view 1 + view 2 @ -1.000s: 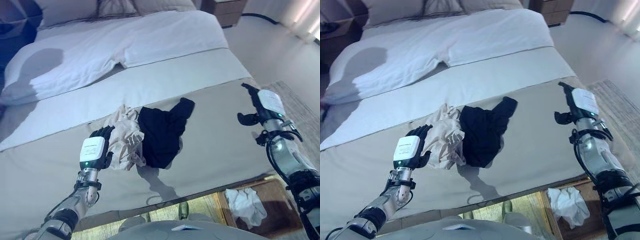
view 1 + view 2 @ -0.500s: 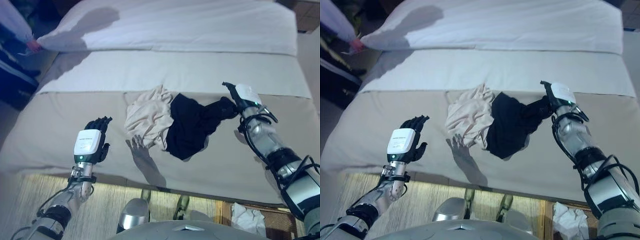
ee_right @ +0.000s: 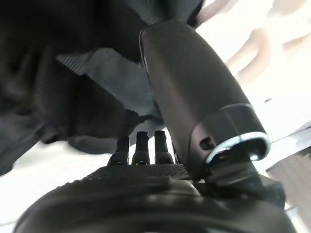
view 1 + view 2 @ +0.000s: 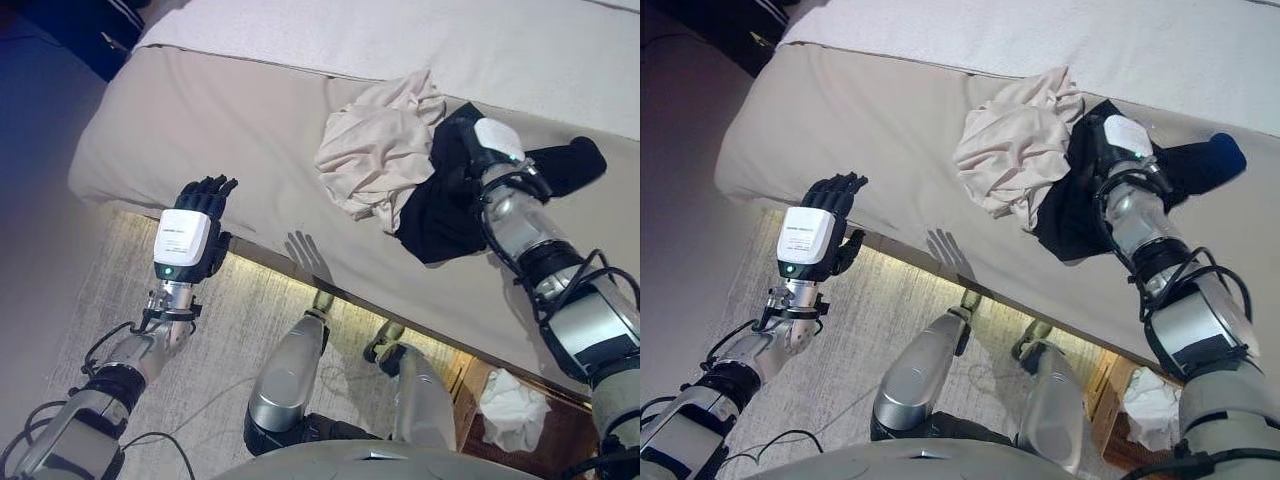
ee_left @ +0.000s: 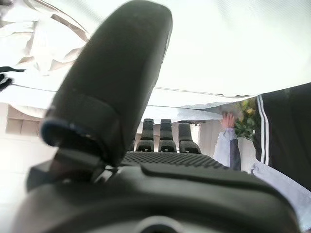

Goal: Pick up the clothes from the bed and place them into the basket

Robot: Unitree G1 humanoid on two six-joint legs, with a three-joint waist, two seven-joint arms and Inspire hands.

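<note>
A crumpled beige garment [image 4: 378,150] and a black garment [image 4: 448,215] lie side by side on the tan bed cover [image 4: 200,110] near the bed's front edge. My right hand [image 4: 487,148] rests on the black garment [image 3: 63,92] with its thumb out and fingers straight against the cloth; it grips nothing. My left hand [image 4: 190,230] is open and empty, held up off the bed's left front corner over the floor, well apart from the clothes. The basket [image 4: 540,445] stands on the floor at the lower right.
A white cloth [image 4: 510,395] lies in the basket. A pale rug [image 4: 110,300] covers the floor by the bed. A person in dark clothes with white stripes [image 5: 286,126] stands beyond the bed's far left corner, with one hand [image 5: 227,119] showing.
The camera has swung left and down. My right hand has moved from the bed's right side onto the black garment. My left hand has drawn back from the beige garment, off the bed's edge.
</note>
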